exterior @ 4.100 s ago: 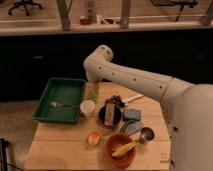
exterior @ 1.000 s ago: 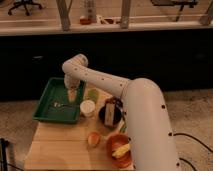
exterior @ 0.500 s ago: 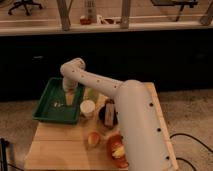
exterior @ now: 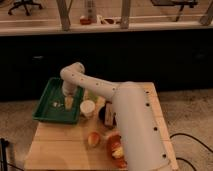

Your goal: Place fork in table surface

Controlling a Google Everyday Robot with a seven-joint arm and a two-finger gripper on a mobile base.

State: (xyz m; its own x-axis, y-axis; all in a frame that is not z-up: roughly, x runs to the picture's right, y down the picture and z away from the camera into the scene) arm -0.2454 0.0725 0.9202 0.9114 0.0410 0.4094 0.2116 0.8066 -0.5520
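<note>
The robot arm reaches from the lower right of the camera view, over the pale wooden counter, to the green tray that stands on the counter's far left corner. The end effector is low over the right half of this tray, pointing down, and its tip is very near the tray floor or on it; I cannot tell which.

The fork lies inside the green tray, on the tray floor, about in the middle. It shows only as a small pale, thin shape. It is just beside the end effector, on the side away from the arm, toward the left edge of the view. The fork reaches right up to the end effector, with no green floor between them, and it is not on the counter planks.

Whether the end effector is open or closed I cannot tell, because its tip is only a pale blur against the tray.

On the counter, just outside the right edge of the tray, stands a white cup. Nearer to the front lies a small orange-red item, and beside it a red bowl, partly hidden behind the arm.
</note>
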